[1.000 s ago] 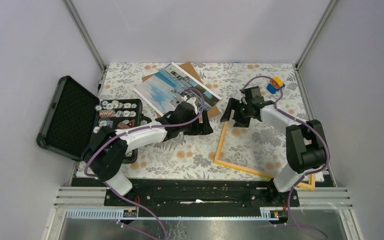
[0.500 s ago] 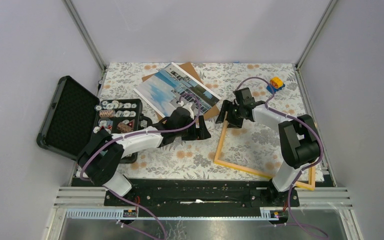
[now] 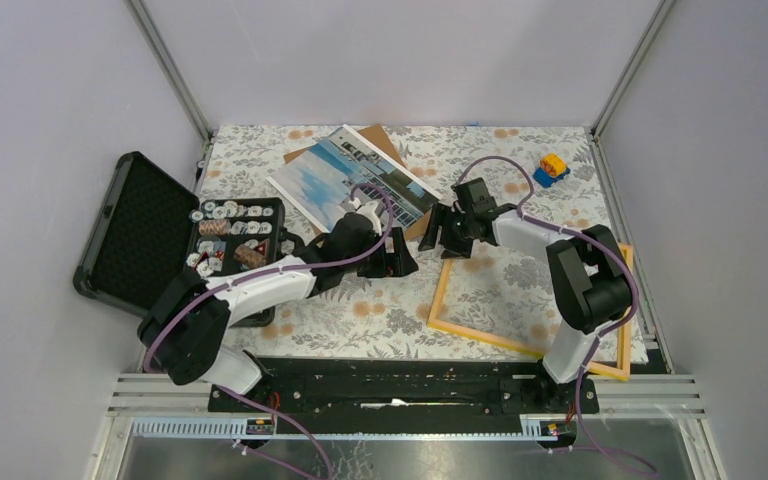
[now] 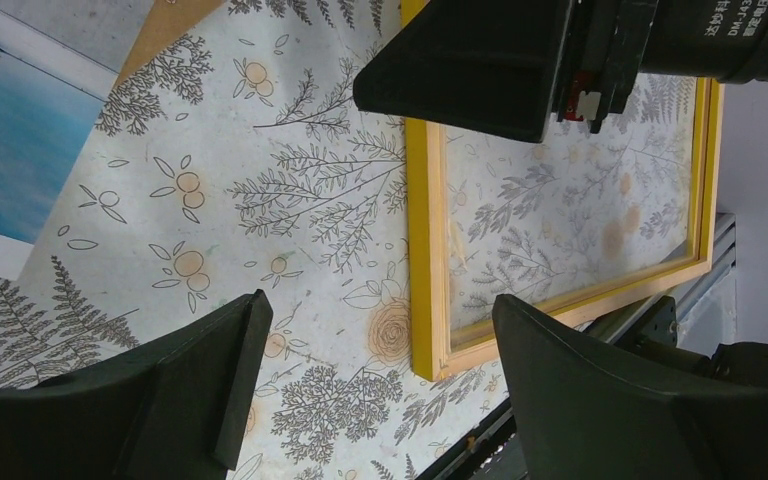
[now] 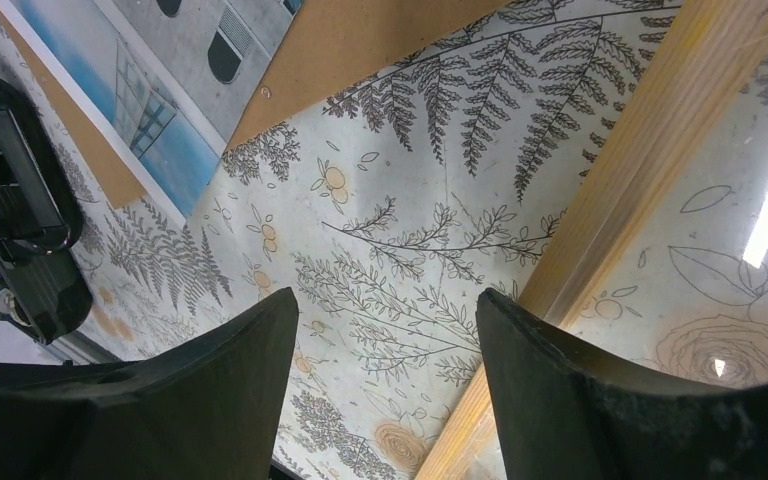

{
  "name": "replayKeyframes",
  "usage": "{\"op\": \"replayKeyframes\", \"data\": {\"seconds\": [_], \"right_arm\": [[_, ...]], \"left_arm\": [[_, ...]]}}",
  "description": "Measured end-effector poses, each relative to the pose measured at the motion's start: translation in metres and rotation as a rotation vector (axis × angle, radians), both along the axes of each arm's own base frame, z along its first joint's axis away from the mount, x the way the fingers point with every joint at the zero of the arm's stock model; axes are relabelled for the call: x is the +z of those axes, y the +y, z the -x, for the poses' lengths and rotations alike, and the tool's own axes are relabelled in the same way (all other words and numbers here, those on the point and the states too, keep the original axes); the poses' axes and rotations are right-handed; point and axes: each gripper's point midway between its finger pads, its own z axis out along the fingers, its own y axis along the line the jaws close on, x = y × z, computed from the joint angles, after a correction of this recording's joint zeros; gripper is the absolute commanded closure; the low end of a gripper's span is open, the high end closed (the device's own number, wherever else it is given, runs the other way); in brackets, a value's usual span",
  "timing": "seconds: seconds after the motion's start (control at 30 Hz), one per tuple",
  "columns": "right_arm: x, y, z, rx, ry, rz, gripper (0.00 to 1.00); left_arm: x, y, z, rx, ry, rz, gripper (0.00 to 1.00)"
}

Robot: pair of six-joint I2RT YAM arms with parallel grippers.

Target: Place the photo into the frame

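Starting far left: black case [image 3: 130, 240] lies open, lid tipped back, w/ a tray [image 3: 272, 262] of small round pieces in its base. L arm [image 3: 260, 285] reaches from the near edge across the floral cloth [image 3: 360, 310] toward table ctr.

The photo [image 3: 345, 180] lies face up, sky and building showing, at the far side of the table and skewed to its edges. It rests on a brown board [image 3: 385, 140] that sticks out past its far and right sides. It's outside the frame, w/ a strip of cloth btwn them.

L gripper [image 3: 398, 256] sits just beside the photo's near-right edge. In the L wrist view its fingers [image 4: 190, 400] are spread wide w/ nothing btwn them, and the frame's near-left corner shows beyond the gap. Can't tell how high it is above the cloth.

R gripper [image 3: 447, 232] is at the frame's far-left corner, close to the L gripper, tips pointing left. R wrist view: jaws wide apart, holding nothing, bare cloth in the gap, the frame's wooden rail running past one finger [image 5: 610, 400].

The frame [image 3: 440, 290] lies flat on the cloth in front of the R arm [image 3: 585, 290], yellow-orange, cloth pattern visible through its pane. The arm's elbow hides part of it.

Small blue and yellow toy [image 3: 552, 168] stands at far right, well apart from the rest.
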Motion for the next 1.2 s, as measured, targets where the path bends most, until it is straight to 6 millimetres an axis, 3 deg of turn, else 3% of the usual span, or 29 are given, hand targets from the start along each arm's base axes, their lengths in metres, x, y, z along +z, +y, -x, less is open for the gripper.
{"op": "replayKeyframes", "data": {"seconds": [0.23, 0.43, 0.53, 0.6, 0.67, 0.77, 0.83, 1.0, 1.2], "right_arm": [[0.008, -0.004, -0.001, -0.001, -0.007, 0.037, 0.14], [0.046, -0.037, -0.014, -0.057, -0.113, 0.127, 0.03], [0.069, -0.085, -0.030, -0.175, -0.163, 0.156, 0.00], [0.080, -0.138, -0.044, -0.319, -0.189, 0.200, 0.00], [0.087, -0.206, -0.052, -0.503, -0.204, 0.272, 0.00], [0.087, -0.293, -0.039, -0.744, -0.192, 0.403, 0.00], [0.083, -0.334, -0.021, -0.862, -0.166, 0.479, 0.00], [0.064, -0.392, 0.023, -1.041, -0.063, 0.588, 0.00], [0.045, -0.415, 0.055, -1.106, 0.024, 0.619, 0.00]], "left_arm": [[-0.007, 0.002, 0.007, -0.021, 0.022, -0.002, 0.06], [-0.023, -0.017, 0.009, -0.073, 0.070, -0.030, 0.07], [-0.031, -0.044, 0.007, -0.123, 0.095, -0.063, 0.07], [-0.033, -0.064, 0.005, -0.156, 0.101, -0.076, 0.04], [-0.034, -0.076, 0.006, -0.180, 0.105, -0.085, 0.01], [-0.033, -0.080, 0.015, -0.210, 0.120, -0.097, 0.01], [-0.035, -0.078, 0.017, -0.216, 0.131, -0.108, 0.01], [-0.039, -0.073, 0.024, -0.228, 0.172, -0.122, 0.01], [-0.036, -0.072, 0.031, -0.256, 0.222, -0.090, 0.01]]}}
